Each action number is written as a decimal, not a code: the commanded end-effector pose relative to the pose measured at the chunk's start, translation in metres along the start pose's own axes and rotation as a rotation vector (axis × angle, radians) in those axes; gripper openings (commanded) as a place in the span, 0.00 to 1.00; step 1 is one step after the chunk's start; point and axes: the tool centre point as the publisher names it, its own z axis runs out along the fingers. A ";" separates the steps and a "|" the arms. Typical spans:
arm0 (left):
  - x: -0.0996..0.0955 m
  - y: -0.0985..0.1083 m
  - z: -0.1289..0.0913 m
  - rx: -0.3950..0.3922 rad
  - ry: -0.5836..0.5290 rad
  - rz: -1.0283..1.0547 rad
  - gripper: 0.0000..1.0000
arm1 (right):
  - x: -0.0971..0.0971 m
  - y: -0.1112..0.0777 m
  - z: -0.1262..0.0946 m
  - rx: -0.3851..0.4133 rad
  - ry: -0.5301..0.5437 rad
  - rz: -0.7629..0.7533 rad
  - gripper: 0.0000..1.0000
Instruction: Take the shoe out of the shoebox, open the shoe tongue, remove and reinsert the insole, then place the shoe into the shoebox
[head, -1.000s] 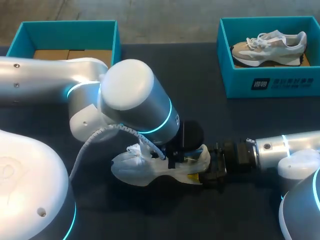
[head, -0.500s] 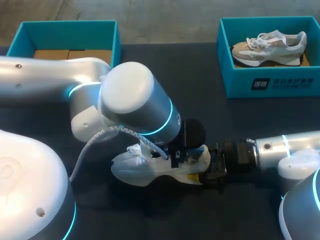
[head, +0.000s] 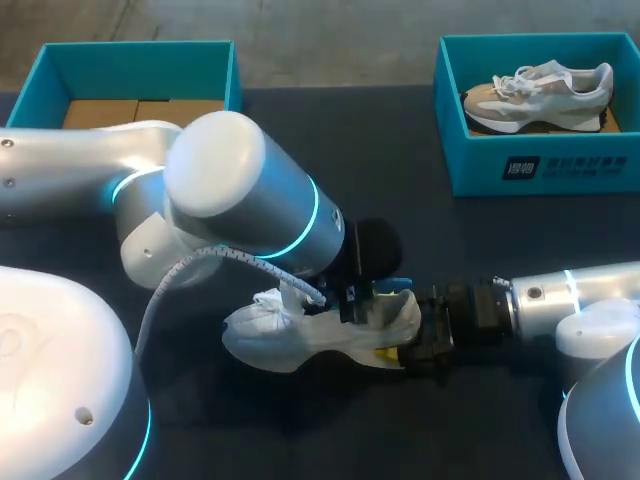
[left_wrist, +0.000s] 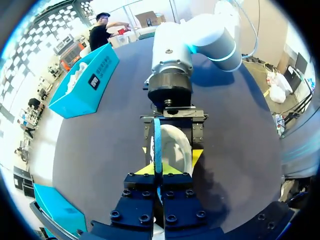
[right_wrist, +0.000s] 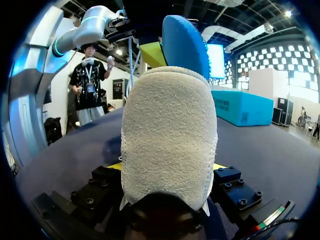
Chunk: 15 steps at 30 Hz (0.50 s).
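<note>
The left end effector (left_wrist: 159, 172) is pressed together on the thin blue insole (left_wrist: 157, 142). It pinches the insole by one edge, so that it stands up over the heel opening of the white shoe (head: 300, 335). The right end effector (right_wrist: 169, 167) clamps the heel from two sides, at 3 o'clock of the shoe. The shoe is upright near the middle of the dark tabletop (head: 400, 200), with its toe toward 9 o'clock.

I judge the insole to be light, soft foam that bends easily. A hold near its heel end leaves the front free to slide in, but it may buckle if it is pushed fast. The shoe also seems light, with a soft fabric upper, and the firmer heel is the better place to hold.

The tabletop looks matte and not slippery. The open shoebox (head: 140, 65) is at 11 o'clock, well apart from the shoe. A second shoebox (head: 470, 150) with another shoe (head: 540, 90) is at 1 o'clock.
</note>
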 end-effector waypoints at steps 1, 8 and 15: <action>0.000 0.000 0.002 0.000 -0.003 -0.009 0.00 | 0.001 -0.001 0.002 0.003 -0.002 0.001 0.00; 0.007 -0.017 0.014 -0.028 -0.001 0.014 0.00 | 0.001 -0.001 0.002 0.003 -0.002 0.001 0.00; 0.008 -0.021 0.021 -0.041 -0.007 0.016 0.00 | 0.001 -0.001 0.002 0.003 -0.002 0.001 0.00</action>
